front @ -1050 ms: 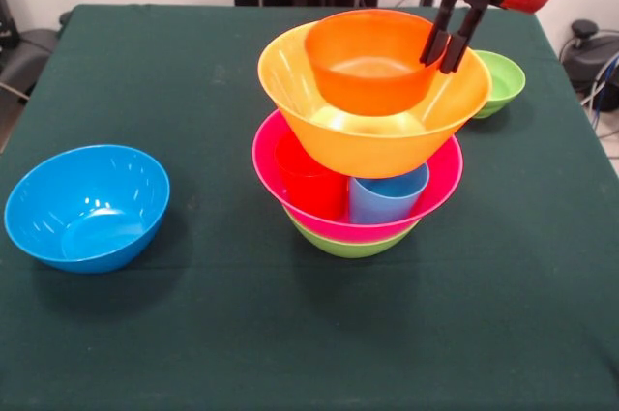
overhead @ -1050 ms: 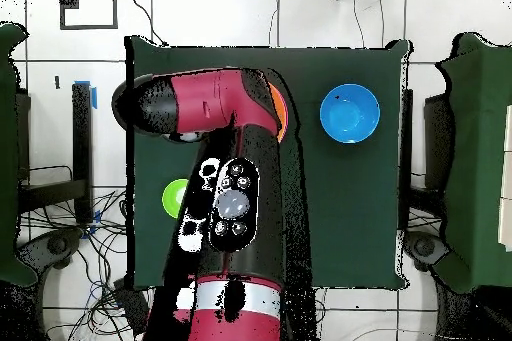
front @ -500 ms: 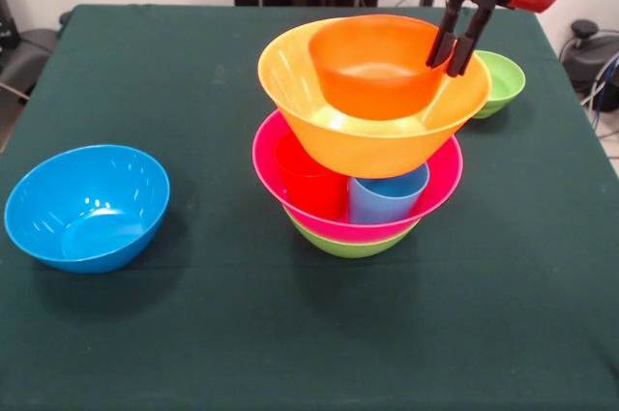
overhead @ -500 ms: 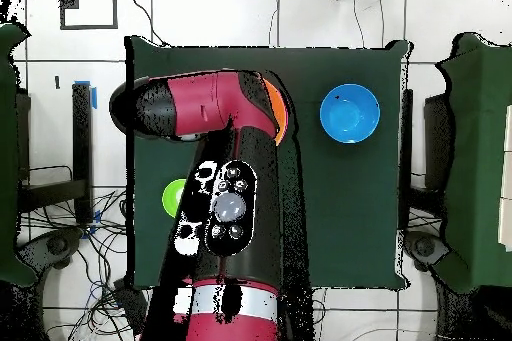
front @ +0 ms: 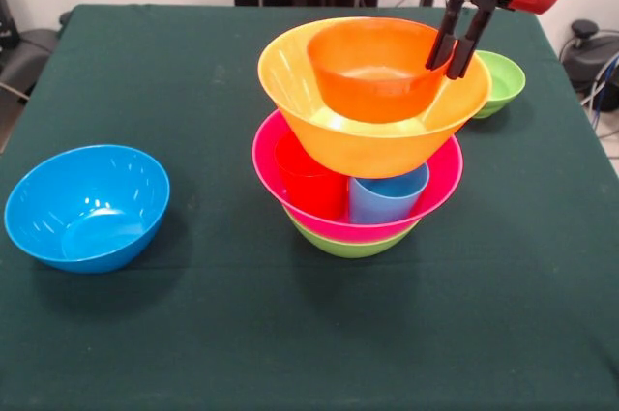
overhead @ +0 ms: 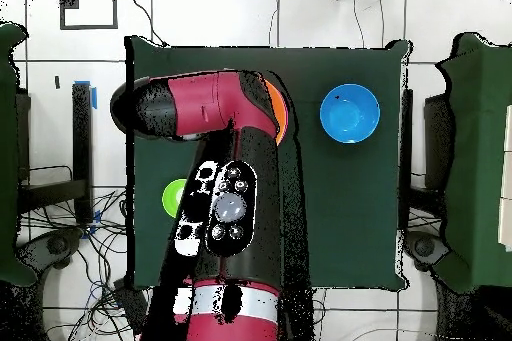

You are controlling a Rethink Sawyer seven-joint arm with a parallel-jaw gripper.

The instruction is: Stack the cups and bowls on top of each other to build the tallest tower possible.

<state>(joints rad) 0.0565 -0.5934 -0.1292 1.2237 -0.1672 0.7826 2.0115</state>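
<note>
The tower (front: pixel 358 155) stands mid-table: a green bowl (front: pixel 350 245) at the bottom, then a pink bowl (front: pixel 440 184) holding a red cup (front: pixel 309 179) and a light blue cup (front: pixel 387 198). A large yellow-orange bowl (front: pixel 372 145) rests on the cups. Inside it is a small orange bowl (front: pixel 372 68). My gripper (front: pixel 444 70) is shut on that bowl's right rim. In the overhead view the arm (overhead: pixel 225 157) hides the tower except an orange sliver (overhead: pixel 283 112).
A medium blue bowl (front: pixel 87 206) sits alone at the left, also the blue bowl (overhead: pixel 349 114) from above. A small green bowl (front: pixel 501 82) lies behind the tower at the right, seen overhead as the green bowl (overhead: pixel 173 197).
The gripper and the small orange bowl shifted slightly right over the past second, then almost stopped. Nothing else moved.
</note>
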